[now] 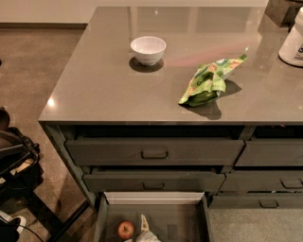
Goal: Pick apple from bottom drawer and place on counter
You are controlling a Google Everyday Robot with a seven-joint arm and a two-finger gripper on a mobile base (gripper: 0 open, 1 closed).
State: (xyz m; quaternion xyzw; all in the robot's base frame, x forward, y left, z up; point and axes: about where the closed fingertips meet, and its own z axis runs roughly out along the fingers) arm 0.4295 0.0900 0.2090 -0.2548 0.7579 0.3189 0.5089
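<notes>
- Apple (125, 229) lies on the floor of the open bottom drawer (154, 197), left of centre.
- Gripper (144, 230) is low in the drawer, just right of the apple; open or closed, cannot tell.
- Apple is likely firm, light and smooth-skinned, and apt to roll; best pinched across its widest middle.

brown speckled floor (42, 61) runs back to a pale wall (42, 9). a dark grey cabinet (199, 152) of drawers stands mid-room, lamp glints on its glossy bench (94, 85). black gear (14, 160) sits at left. the claw (144, 229) shows at the bottom edge.
</notes>
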